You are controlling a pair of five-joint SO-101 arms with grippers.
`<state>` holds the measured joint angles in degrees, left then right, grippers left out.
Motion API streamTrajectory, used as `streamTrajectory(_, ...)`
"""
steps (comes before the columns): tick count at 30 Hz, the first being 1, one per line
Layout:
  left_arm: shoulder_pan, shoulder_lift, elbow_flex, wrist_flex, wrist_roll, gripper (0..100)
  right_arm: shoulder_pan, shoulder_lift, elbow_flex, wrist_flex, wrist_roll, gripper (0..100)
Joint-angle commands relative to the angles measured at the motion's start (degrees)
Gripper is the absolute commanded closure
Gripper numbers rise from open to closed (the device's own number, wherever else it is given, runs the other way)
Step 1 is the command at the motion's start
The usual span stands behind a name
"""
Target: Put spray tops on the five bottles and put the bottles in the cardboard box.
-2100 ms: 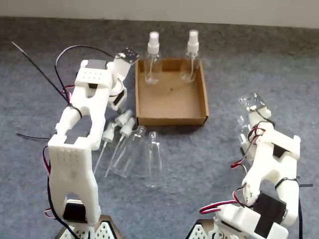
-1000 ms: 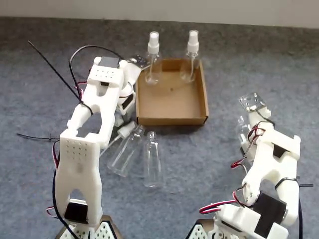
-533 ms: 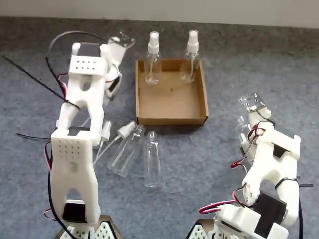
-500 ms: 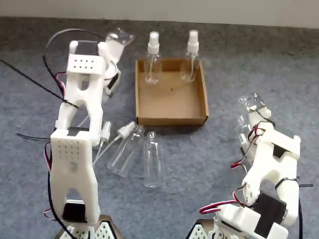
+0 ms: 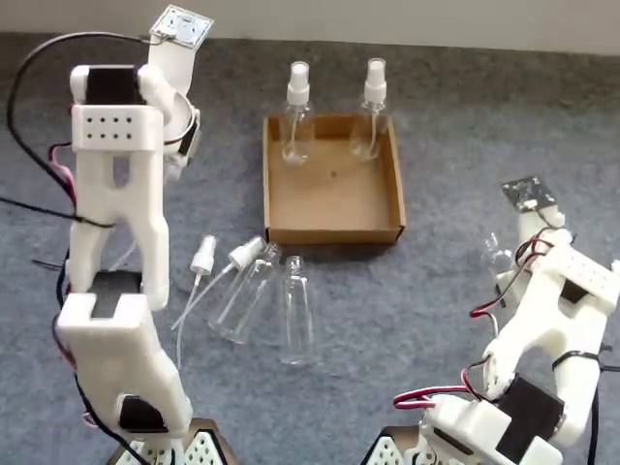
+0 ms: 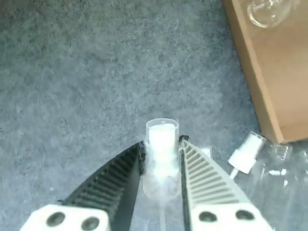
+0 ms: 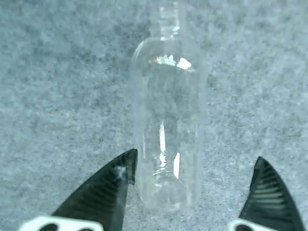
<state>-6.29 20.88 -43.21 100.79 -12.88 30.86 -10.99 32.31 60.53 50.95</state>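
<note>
Grey carpeted tabletop (image 5: 436,291) (pale wall (image 5: 436,17) behind); left gripper (image 6: 162,144) pinches spray top (image 6: 161,166), right gripper (image 7: 196,158) spread over bottle (image 7: 168,110).

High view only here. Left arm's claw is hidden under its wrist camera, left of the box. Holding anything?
Observer: Yes. In the left wrist view the left claw is shut on a white spray top, with its tube running back into the claw.
Operator: And the right one? I just see arm over a bottle.
Observer: The right claw is open wide, straddling the base of a clear bottle that lies on the carpet.
Operator: Bottle capped?
Observer: No top that I can see. The neck looks bare, with threads showing, and it points away from the claw.
</note>
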Motion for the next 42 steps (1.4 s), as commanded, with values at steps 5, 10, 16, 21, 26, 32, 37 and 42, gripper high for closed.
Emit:
streamTrajectory(5, 7.69, -32.57, 33.45, -8.70, 2.37, 93, -9.27, 0.31, -7.43, 0.04, -10.55, 68.7)
streamTrajectory(10, 6.55, -47.43, 56.31, -20.84, 3.08, 93, -13.58, 6.11, -9.10, -1.01, -10.81, 68.7)
streamTrajectory(16, 6.20, -59.56, 73.01, -27.87, 3.16, 93, -15.16, 14.81, -12.35, -0.75, -10.90, 68.7)
streamTrajectory(21, 6.29, -62.55, 78.55, -31.03, 3.16, 93, -14.90, 17.71, -12.44, -1.01, -11.08, 68.8)
streamTrajectory(26, 6.29, -62.55, 80.66, -33.05, 3.16, 93, -14.81, 17.71, -12.44, -1.01, -14.07, 73.8)
streamTrajectory(32, 6.29, -62.55, 81.19, -33.05, 3.16, 93, -14.99, 17.71, -13.32, -1.10, -14.15, 78.9)
streamTrajectory(37, 6.29, -62.55, 81.27, -33.05, 3.25, 93, -14.02, 17.63, -18.59, -0.66, -14.24, 88.2)
streamTrajectory(42, 6.55, -62.55, 81.27, -33.05, 3.34, 93, -13.76, 17.63, -26.42, 5.05, -14.24, 94.5)
